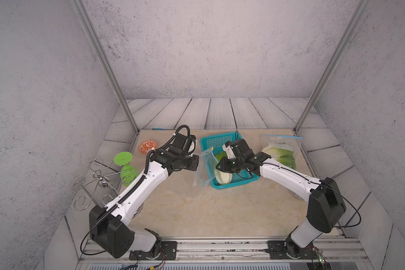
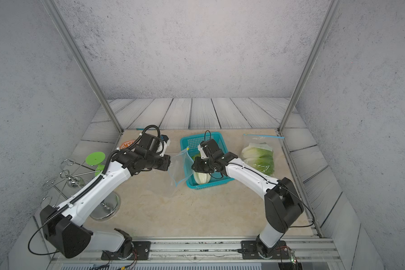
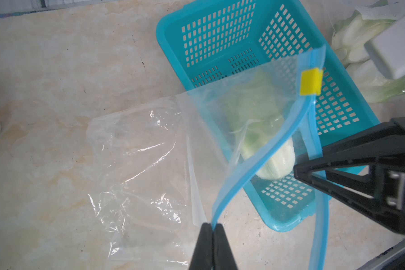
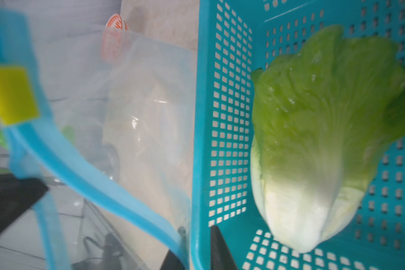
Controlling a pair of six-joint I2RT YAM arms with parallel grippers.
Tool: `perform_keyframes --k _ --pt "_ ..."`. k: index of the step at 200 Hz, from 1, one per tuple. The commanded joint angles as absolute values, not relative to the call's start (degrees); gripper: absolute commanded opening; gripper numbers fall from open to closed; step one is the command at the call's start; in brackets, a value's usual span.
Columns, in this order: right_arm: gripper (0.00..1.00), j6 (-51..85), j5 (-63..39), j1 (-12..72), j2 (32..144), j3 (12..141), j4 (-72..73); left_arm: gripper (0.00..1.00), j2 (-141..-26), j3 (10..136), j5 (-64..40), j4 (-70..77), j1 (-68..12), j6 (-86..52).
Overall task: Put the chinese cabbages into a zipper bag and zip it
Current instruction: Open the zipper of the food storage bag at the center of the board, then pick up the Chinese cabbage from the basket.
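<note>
One clear zipper bag (image 3: 150, 152), left wrist view: the left gripper (image 3: 212, 228) is clamping its blue zip strip, fingers pressed together on it, the mouth gaping, a yellow slider (image 3: 310, 81) riding the strip. The film is veiling the leafy half of the chinese cabbage (image 3: 276, 163) lying in the teal basket (image 3: 220, 28); only its white base is showing plainly. The right gripper (image 3: 298, 169) is running out of frame.

Right wrist view: the cabbage is lying on the basket floor, leaves blurred. The right gripper's fingertips (image 4: 220, 250), mostly cut off, are standing slightly apart, the basket's wall and the zip strip sitting between them. An orange-patterned dish (image 4: 114, 35) is showing dimly through the film.

Top views: the right arm (image 1: 288, 175) is covering the cabbage's middle and a corner of a second bag (image 1: 278, 140) holding more cabbage heads (image 1: 281, 154). A green goblet (image 1: 124, 163) and wire rack (image 1: 98, 180) are sitting beside the left arm (image 1: 140, 187). All are resting on a beige marbled tabletop (image 1: 197, 210), grey planks bordering it, rough grey walls enclosing it.
</note>
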State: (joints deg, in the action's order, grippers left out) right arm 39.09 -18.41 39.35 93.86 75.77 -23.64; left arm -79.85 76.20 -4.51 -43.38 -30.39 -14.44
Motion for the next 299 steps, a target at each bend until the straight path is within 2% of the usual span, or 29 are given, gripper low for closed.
perform_keyframes --k 1,49,75,98,118,124,192,204,221,245,274,299 --pt "0.36 35.4 -20.2 39.5 94.2 79.3 -26.4 0.00 -81.2 75.8 -5.3 -41.7 -30.8 -15.2" --pt "0.70 28.6 -23.8 34.9 92.3 82.5 -28.0 0.00 -84.9 76.5 -5.2 -40.0 -31.6 -15.9" --pt "0.86 23.7 -16.0 31.5 95.2 83.6 -30.1 0.00 -86.6 76.7 -5.7 -39.8 -31.7 -16.5" --pt "0.91 19.4 -9.8 31.0 101.9 87.8 -34.8 0.00 -86.4 76.7 -6.2 -39.6 -31.7 -16.9" --pt "0.94 19.6 -9.4 31.0 105.3 89.6 -32.6 0.00 -85.9 76.5 -6.3 -39.4 -31.7 -16.8" --pt "1.00 19.8 -9.2 31.0 106.2 90.2 -31.7 0.00 -85.8 76.4 -6.5 -39.4 -31.7 -16.9" --pt "1.00 20.8 -7.1 31.4 122.9 101.4 -37.6 0.00 -85.5 76.6 -7.3 -38.9 -31.7 -17.1" --pt "0.96 21.2 -6.8 31.4 124.9 102.1 -38.1 0.00 -85.5 76.6 -7.7 -38.7 -31.7 -17.3" --pt "0.85 21.8 -7.0 31.0 125.3 102.0 -37.5 0.00 -85.6 76.6 -8.0 -38.7 -31.7 -17.4" --pt "0.64 23.1 -10.1 30.1 122.9 100.2 -34.0 0.00 -85.4 76.6 -8.0 -38.9 -31.7 -17.4" --pt "0.27 25.1 -14.2 28.0 119.9 98.7 -30.9 0.00 -85.1 77.4 -8.1 -39.2 -31.7 -17.7" --pt "0.13 25.1 -15.8 26.8 114.5 96.1 -27.2 0.00 -85.1 77.9 -8.4 -39.9 -31.4 -18.8"
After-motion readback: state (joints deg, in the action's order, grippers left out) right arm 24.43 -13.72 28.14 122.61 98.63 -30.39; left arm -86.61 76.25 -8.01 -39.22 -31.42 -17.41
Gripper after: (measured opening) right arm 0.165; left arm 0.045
